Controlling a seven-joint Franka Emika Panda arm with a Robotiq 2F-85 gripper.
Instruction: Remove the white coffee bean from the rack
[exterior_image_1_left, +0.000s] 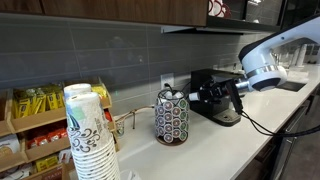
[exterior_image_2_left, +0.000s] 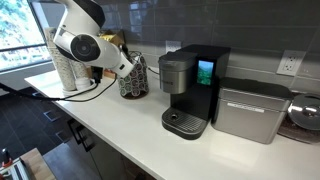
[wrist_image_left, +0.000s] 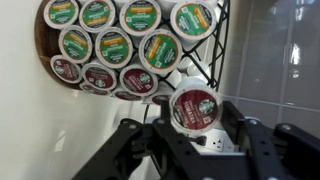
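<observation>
The rack (wrist_image_left: 110, 45) is a dark wire carousel filled with round-lidded pods; it stands on the white counter in both exterior views (exterior_image_1_left: 171, 120) (exterior_image_2_left: 133, 82). In the wrist view my gripper (wrist_image_left: 196, 128) is shut on a small white-cupped pod with a dark red round lid (wrist_image_left: 195, 107). It holds the pod in the air just clear of the rack's side. In an exterior view the gripper (exterior_image_1_left: 197, 97) is level with the rack's top, between the rack and the coffee machine. The pod itself is small but visible in the first exterior view.
A black coffee machine (exterior_image_2_left: 190, 90) (exterior_image_1_left: 215, 100) stands close beside the rack. A silver box (exterior_image_2_left: 250, 110) is beyond it. A tall paper-cup stack (exterior_image_1_left: 90, 135) and a wooden shelf of yellow packets (exterior_image_1_left: 35, 115) stand on the rack's other side. The tiled wall has an outlet (exterior_image_1_left: 167, 82).
</observation>
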